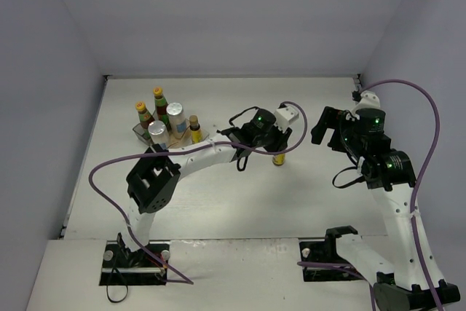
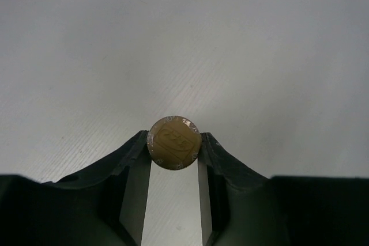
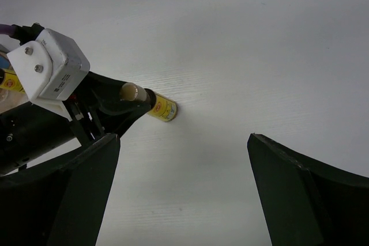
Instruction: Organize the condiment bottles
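Observation:
A short yellow-labelled bottle [image 1: 278, 159] stands on the white table at mid-centre. My left gripper [image 1: 274, 148] is shut on its neck from above. In the left wrist view its tan cap [image 2: 174, 142] sits pinched between my two fingertips [image 2: 206, 145]. The right wrist view shows the same bottle [image 3: 161, 107] with its base on the table. My right gripper [image 1: 328, 127] is open and empty, hovering to the right of that bottle. Two dark sauce bottles [image 1: 143, 112], two silver-lidded jars [image 1: 175, 113] and another short yellow-labelled bottle [image 1: 194, 128] stand together at the back left.
A clear stepped rack [image 1: 138, 133] holds the group at the back left. Grey walls close in the table at the back and sides. A purple cable [image 1: 109, 169] loops beside the left arm. The arm bases stand at the near edge.

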Robot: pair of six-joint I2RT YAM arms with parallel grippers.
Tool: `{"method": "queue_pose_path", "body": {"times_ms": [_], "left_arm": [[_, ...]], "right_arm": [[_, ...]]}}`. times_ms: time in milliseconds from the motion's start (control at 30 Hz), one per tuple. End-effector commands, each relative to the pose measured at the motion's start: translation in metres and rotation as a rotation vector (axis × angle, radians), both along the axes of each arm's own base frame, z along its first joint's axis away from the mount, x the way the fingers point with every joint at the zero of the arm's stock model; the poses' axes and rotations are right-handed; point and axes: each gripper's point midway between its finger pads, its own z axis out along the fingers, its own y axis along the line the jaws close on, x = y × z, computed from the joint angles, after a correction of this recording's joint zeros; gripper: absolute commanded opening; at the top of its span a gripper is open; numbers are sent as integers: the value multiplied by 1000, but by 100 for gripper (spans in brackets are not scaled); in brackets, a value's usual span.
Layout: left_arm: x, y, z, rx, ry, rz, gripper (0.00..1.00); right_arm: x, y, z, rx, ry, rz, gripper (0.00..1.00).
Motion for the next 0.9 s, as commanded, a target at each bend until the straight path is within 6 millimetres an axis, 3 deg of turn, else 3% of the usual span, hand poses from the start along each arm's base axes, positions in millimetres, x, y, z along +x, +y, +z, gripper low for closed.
{"method": "queue_pose_path", "body": {"times_ms": [0, 100, 233, 267, 300, 367, 433, 467, 533, 567, 633, 667, 800, 867], "left_arm": [[11, -12, 73, -150, -129, 22, 15], [12, 6, 80, -138, -155, 73, 5], [10, 40, 93, -105, -182, 155, 3], [6, 50, 110, -122, -198, 169, 3], [6, 64, 105, -93, -193, 203, 3], [6, 91, 120, -98, -188, 255, 3], [5, 117, 113, -70, -155, 310, 3], [9, 138, 126, -88, -166, 352, 3], [7, 163, 118, -59, -148, 399, 3], [9, 184, 131, -79, -163, 443, 3], [7, 207, 125, -59, -143, 484, 3], [9, 225, 134, -71, -156, 521, 3], [11, 266, 127, -35, -147, 600, 3], [12, 276, 124, -52, -123, 615, 3]], "right_arm": [[9, -2, 16, 4, -69, -8, 98], [10, 0, 14, 9, -65, 1, 98], [14, 4, 10, 20, -62, 18, 98], [15, 5, 10, 20, -61, 21, 98], [16, 5, 9, 20, -62, 23, 97], [18, 9, 6, 23, -57, 42, 97], [21, 10, 4, 20, -56, 53, 97], [23, 14, -3, 27, -35, 68, 97], [26, 16, -5, 37, -38, 77, 97], [27, 18, -8, 44, -34, 83, 97], [30, 20, -8, 48, -41, 90, 97], [31, 22, -9, 54, -41, 96, 97], [37, 26, -11, 67, -37, 115, 97], [41, 28, -11, 74, -41, 120, 97]]}}
